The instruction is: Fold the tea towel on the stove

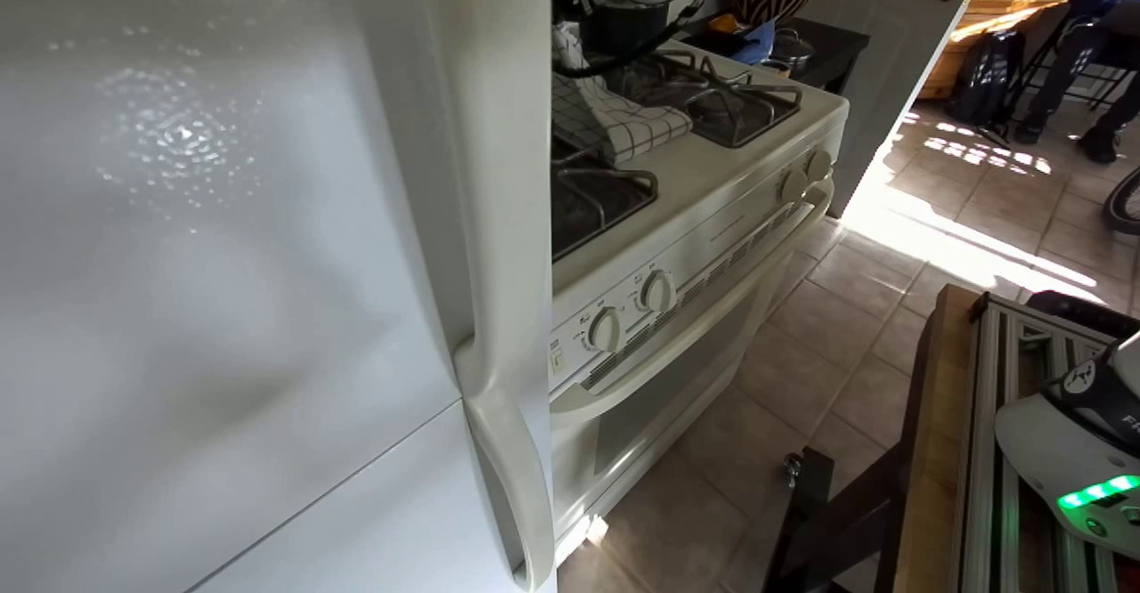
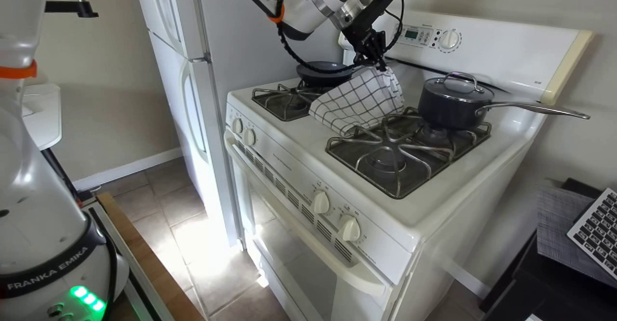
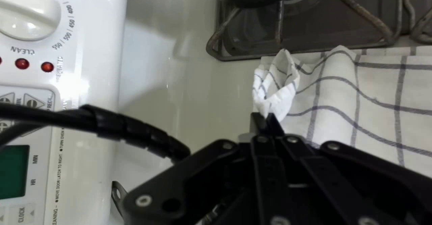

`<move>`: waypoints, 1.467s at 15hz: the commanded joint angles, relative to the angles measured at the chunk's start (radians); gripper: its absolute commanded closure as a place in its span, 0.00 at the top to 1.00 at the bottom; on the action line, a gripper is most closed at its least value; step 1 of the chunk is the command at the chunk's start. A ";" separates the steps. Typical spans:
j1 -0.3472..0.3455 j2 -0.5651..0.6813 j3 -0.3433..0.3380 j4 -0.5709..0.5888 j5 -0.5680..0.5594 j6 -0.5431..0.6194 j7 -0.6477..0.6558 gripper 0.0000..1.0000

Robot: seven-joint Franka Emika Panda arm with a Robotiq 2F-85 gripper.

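Fingers (image 3: pixel 259 125): pressed close together, pinched a gathered bit of cloth between their tips.
Tea towel (image 2: pixel 361 101): lay on the stove (image 2: pixel 308 138), below the fingers, its back end held up at the tips and the rest sloping down and forward from them.
Pinched bit (image 3: pixel 276 100): stood out just beyond the tips as a small crumpled loop in the wrist view, dark check lines bending over it.
Loose cloth (image 3: pixel 378 93): spread to one side of the fingers in the wrist view, rippled near the pinch and flatter farther out; how many layers lay there could not be told.
Front edge (image 1: pixel 655 134): lay on bare white enamel in an exterior view, well apart from the tips.
Saucepan (image 2: pixel 446 111): sat lidded on a burner grate (image 2: pixel 393 139) beside the towel, apart from the fingers, its long handle pointing away from them; whether cloth met the grate could not be made out.
Shallow pan (image 2: pixel 318 77): stood on a second grate (image 2: pixel 293 91), across the towel from the saucepan; the cloth partly hid this grate in an exterior view.
Backguard (image 2: pixel 506 46): rose behind the fingers, bearing a dial (image 2: pixel 449 39) and a small display (image 2: pixel 411 33).
Arm (image 2: pixel 301 17): reached in above the stove, a black cable (image 2: pixel 289 49) looping beneath it.
Fridge (image 1: pixel 223 264): hid part of the towel in an exterior view.
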 commanded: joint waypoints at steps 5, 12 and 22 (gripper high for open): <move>-0.037 0.067 0.029 0.052 0.060 0.092 -0.042 0.29; -0.067 0.006 0.065 -0.005 0.218 0.213 -0.074 0.75; -0.093 -0.284 0.048 -0.217 0.466 -0.077 -0.141 1.00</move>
